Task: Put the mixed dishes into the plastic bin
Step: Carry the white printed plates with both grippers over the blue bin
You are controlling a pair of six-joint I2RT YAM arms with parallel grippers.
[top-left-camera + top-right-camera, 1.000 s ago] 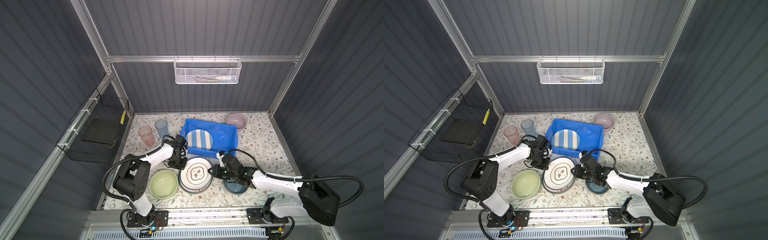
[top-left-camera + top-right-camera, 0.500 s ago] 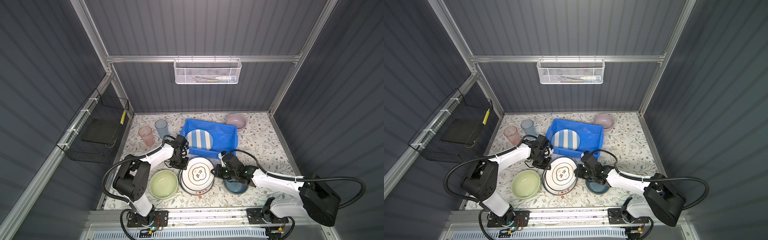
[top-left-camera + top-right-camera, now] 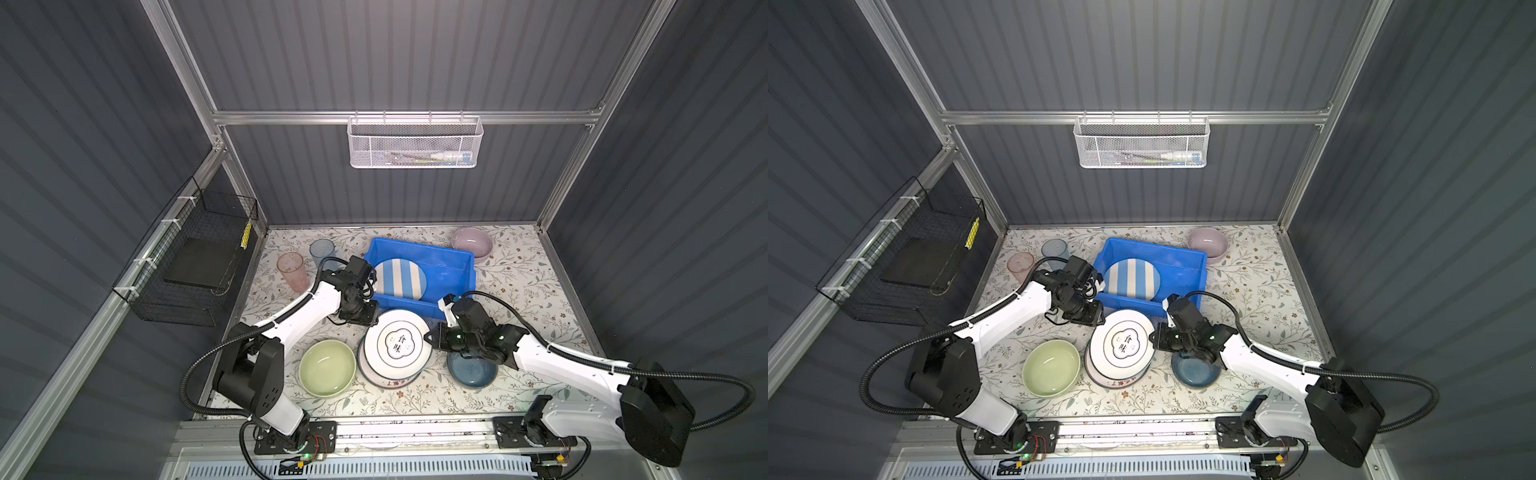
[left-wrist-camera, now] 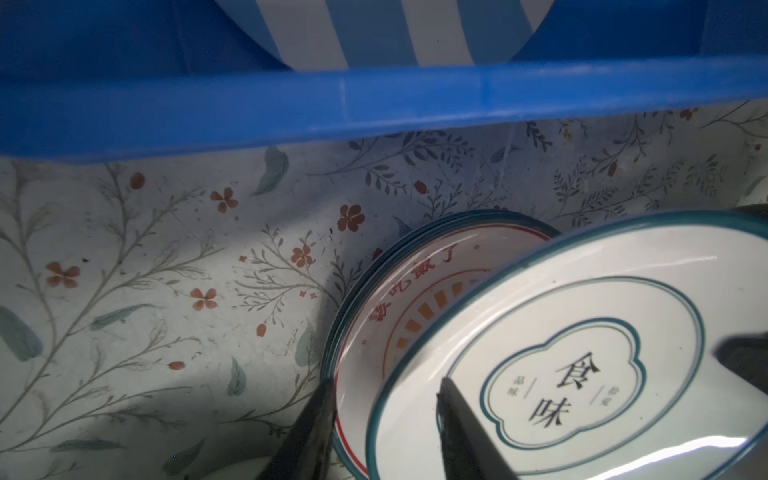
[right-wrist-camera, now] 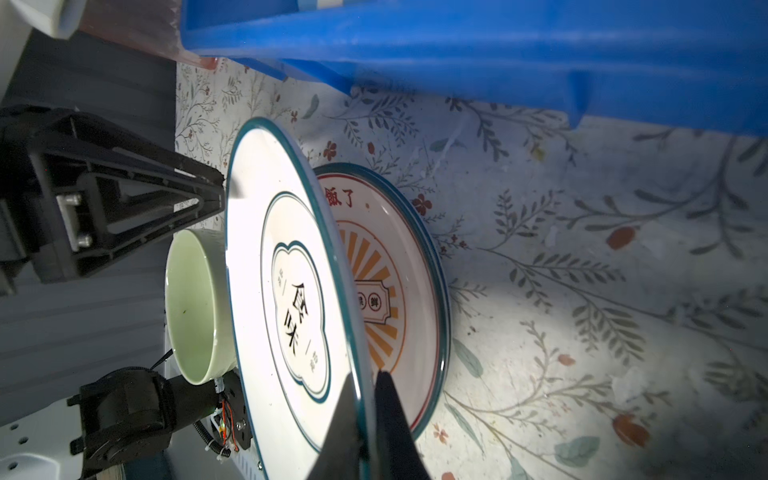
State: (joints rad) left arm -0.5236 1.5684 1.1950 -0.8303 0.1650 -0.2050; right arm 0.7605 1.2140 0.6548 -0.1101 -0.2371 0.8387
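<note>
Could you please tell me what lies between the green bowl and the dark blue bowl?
Both top views show two plates there: the white ringed plate, tilted over the lettered-rim plate.

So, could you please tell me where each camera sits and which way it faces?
Top views: high overhead behind the robot, looking down at the table; left gripper and right gripper show.
Left wrist: on the left arm, facing the white plate, lettered plate and blue bin; own fingertips show.
Right wrist: on the right arm, facing the white plate's rim it clamps; own fingertips and left gripper show.
Shared: both wrist views see both plates and bin.
</note>
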